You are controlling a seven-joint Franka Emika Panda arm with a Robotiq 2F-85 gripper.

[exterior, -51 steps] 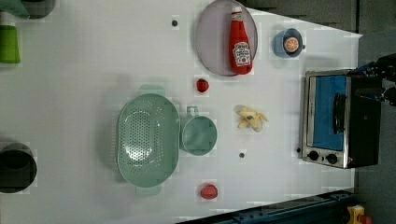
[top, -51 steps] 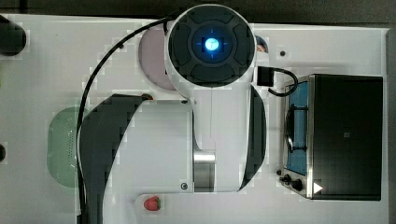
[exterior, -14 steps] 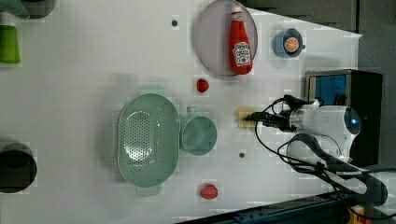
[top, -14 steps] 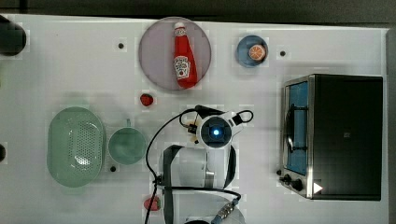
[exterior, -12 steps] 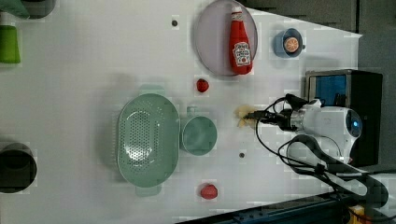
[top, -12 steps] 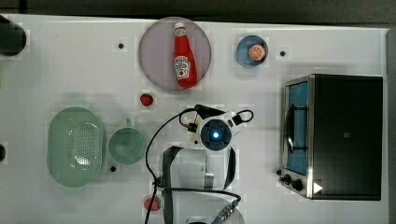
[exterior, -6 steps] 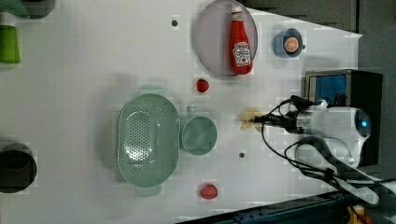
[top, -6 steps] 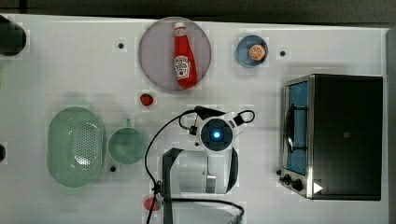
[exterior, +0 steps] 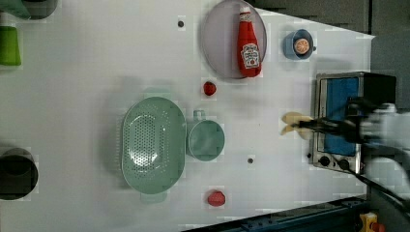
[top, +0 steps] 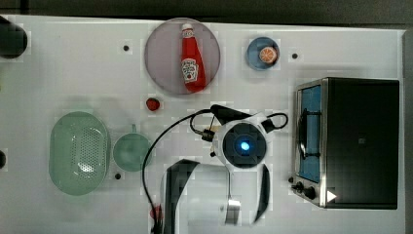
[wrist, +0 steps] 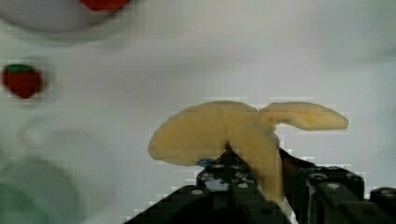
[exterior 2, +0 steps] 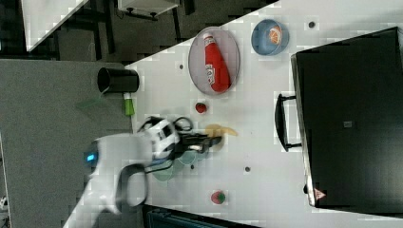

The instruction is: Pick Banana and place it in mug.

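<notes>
You are looking at a white robot arm (top: 204, 195) with rounded, glossy shells. Near the ketchup bottle (top: 192, 58) in the top view, its wrist ends in a round black cap (top: 243, 145) ringed in white, with a small glowing blue light at the centre. A thin black cable (top: 156, 146) loops from the wrist back along the arm, and a shorter black loop curls off the far side of the cap. Dark bands separate the white segments, and a silver metal ring sits at one joint. The tool (wrist: 261, 186) is black, with small round screw heads on its body.
</notes>
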